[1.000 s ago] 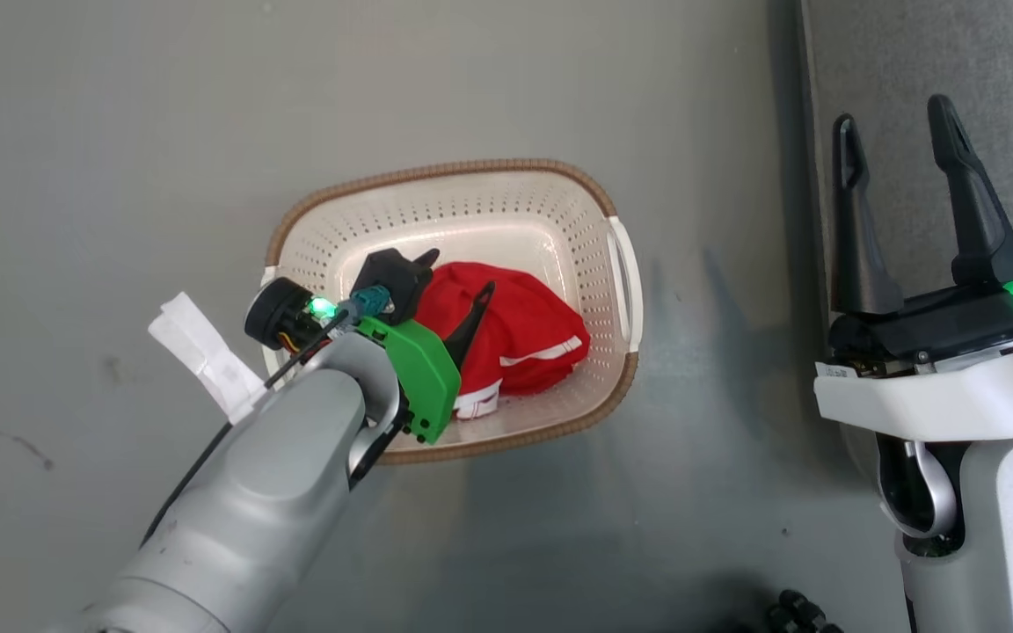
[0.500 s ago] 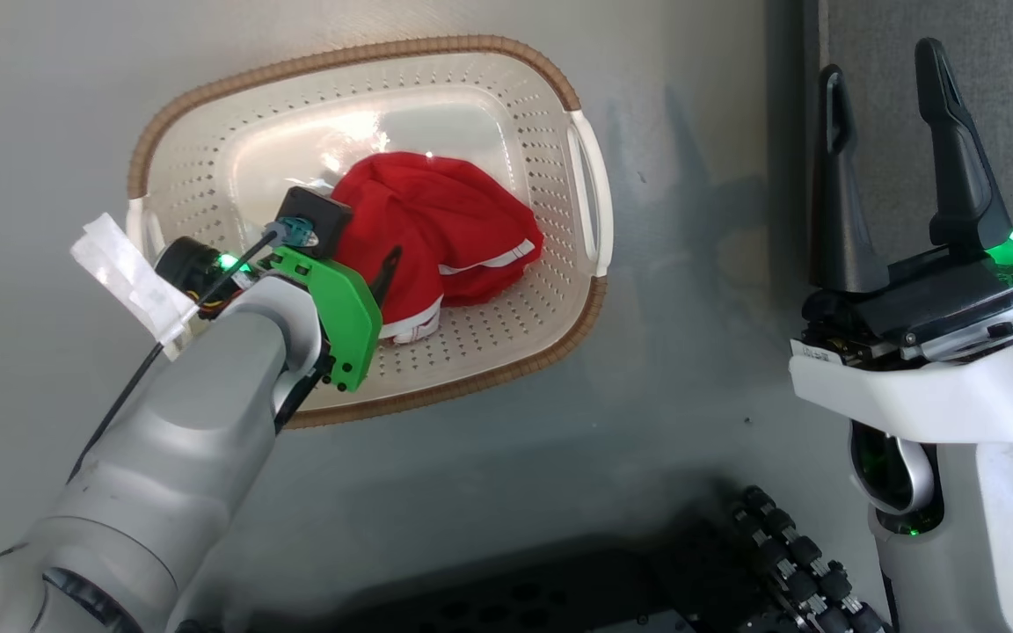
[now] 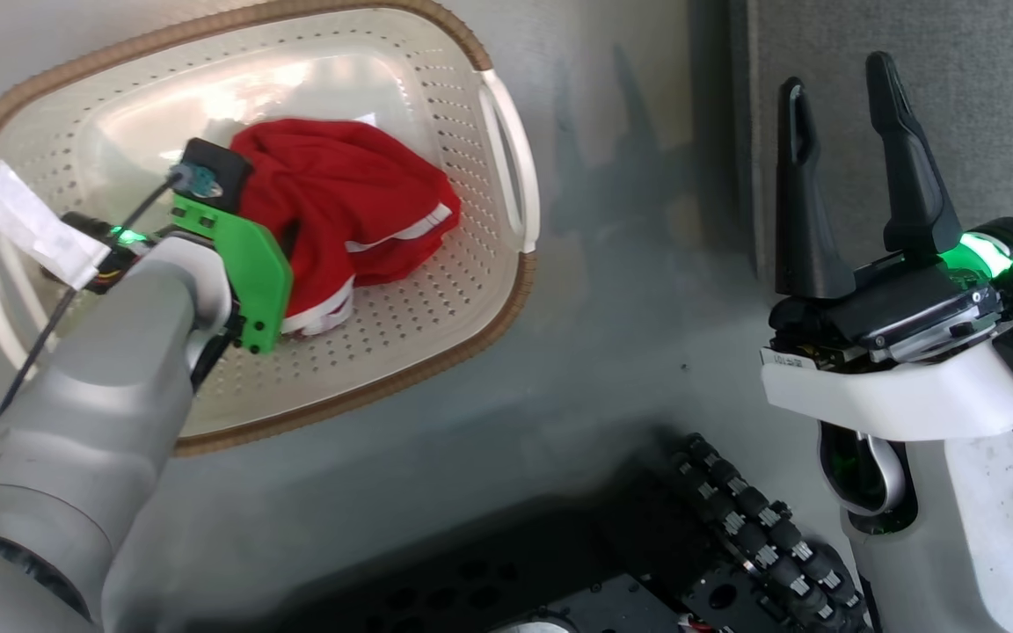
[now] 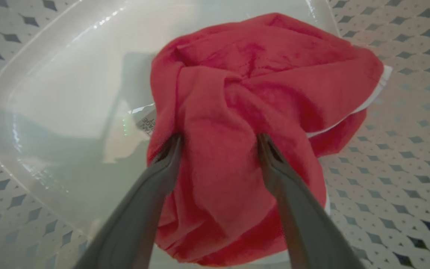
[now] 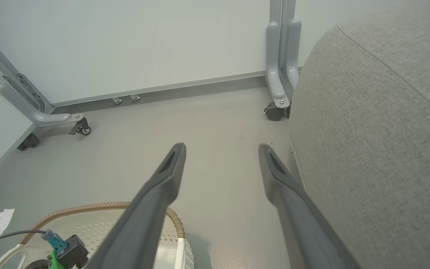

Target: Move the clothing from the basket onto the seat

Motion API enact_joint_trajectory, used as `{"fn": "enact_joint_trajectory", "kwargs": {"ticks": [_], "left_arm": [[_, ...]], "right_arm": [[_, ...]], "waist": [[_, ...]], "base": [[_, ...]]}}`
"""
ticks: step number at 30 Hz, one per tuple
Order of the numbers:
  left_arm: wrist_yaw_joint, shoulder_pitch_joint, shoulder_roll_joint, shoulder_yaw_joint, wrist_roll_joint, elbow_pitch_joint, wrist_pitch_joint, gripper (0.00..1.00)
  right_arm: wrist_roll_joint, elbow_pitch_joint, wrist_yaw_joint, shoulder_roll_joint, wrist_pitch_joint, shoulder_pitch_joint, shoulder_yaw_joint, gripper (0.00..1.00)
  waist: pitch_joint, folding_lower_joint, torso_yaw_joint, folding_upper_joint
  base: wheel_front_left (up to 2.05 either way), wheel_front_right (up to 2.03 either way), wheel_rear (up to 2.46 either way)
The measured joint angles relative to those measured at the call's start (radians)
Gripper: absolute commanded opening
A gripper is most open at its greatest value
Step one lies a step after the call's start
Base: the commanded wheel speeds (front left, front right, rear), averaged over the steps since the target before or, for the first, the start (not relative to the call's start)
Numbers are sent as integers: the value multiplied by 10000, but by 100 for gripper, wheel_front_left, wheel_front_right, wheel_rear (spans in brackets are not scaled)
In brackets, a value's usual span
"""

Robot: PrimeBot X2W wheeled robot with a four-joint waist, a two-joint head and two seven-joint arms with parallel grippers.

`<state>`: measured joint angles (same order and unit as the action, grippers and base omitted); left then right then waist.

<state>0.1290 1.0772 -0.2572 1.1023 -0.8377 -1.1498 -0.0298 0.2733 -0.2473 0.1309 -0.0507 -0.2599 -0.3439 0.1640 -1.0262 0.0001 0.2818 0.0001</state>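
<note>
The basket (image 3: 462, 290) stands on the grey floor with a bundle of red clothing (image 3: 357, 193) with white trim inside. My left arm reaches down into it. In the left wrist view my left gripper (image 4: 218, 138) is open, both fingers pressed into the clothing (image 4: 259, 74), and a fold of fabric bulges between them above the basket's smooth bottom (image 4: 69, 93). My right gripper (image 3: 836, 79) is open and holds nothing, off to the basket's right beside the grey seat (image 3: 999, 105). The right wrist view has that gripper (image 5: 221, 149) above the floor, the seat (image 5: 379, 130) at right and the basket rim (image 5: 99, 206) at lower left.
My own dark base with its black roller wheels (image 3: 735, 527) lies along the bottom. A white paper tag (image 3: 27, 224) hangs from the left wrist. Behind, a white wall panel stands on grey wheeled legs (image 5: 278, 74), with open floor between basket and seat.
The head camera has dropped and swung, so the basket looks larger and sits further up-left. My left gripper has sunk into the clothing; its finger that showed before is now hidden. The right gripper stays open.
</note>
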Motion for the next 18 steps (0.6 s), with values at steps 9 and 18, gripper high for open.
{"fn": "enact_joint_trajectory", "kwargs": {"ticks": [9, 18], "left_arm": [[-125, 316, 98, -50, -238, -861, -447, 100], [-414, 317, 257, -50, -347, -1141, -773, 0]], "right_arm": [[383, -100, 0, 0, -17, -51, 125, 100], [426, -173, 0, 2, -19, -27, 113, 100]], "waist": [[-276, 0, 455, 0], [-251, 0, 528, 0]], "base": [[0, 0, 0], [0, 0, 0]]}}
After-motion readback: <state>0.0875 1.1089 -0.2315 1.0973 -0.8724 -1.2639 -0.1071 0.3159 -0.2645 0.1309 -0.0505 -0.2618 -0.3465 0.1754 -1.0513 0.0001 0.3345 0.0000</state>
